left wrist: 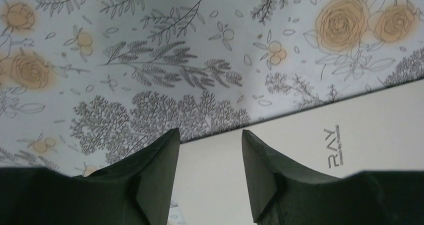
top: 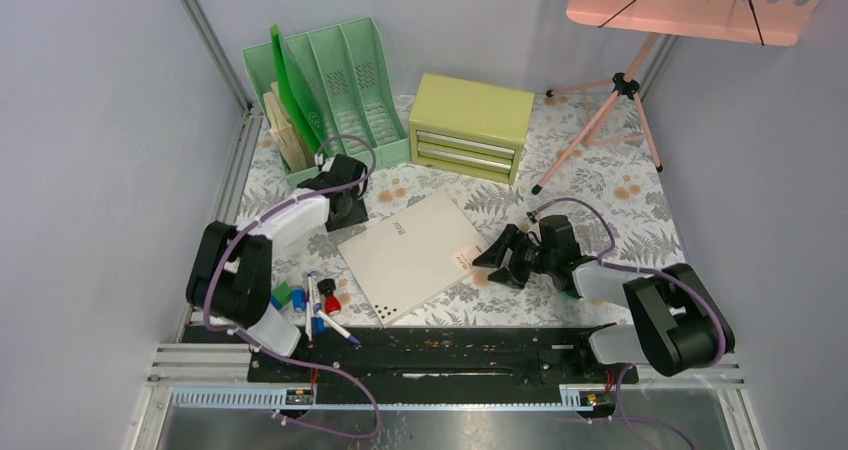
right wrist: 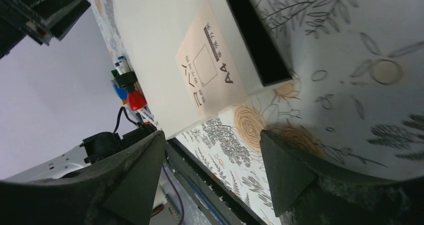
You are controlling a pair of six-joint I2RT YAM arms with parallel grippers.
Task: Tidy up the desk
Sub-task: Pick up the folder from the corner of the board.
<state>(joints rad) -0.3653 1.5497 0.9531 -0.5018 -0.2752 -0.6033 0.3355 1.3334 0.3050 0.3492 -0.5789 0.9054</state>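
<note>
Both parted, empty: left hand (left wrist: pixel 209 133) over white box (top: pixel 410 260) edge, right hand (right wrist: pixel 212 134) beside it; desk (top: pixel 620 220) long axis left-right.

High rear overview, wrist close-ups, desk (top: pixel 620 200) shared

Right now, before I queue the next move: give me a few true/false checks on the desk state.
1. The white A4 pack lies flat on the desk. True.
2. The yellow-green drawer chest has a drawer pulled out. False: every drawer is shut.
3. The right pincer grips the pack. False: its jaws stand apart with nothing between them, beside the pack's corner.
4. Pens lie at the desk's near-left corner. True.
</note>
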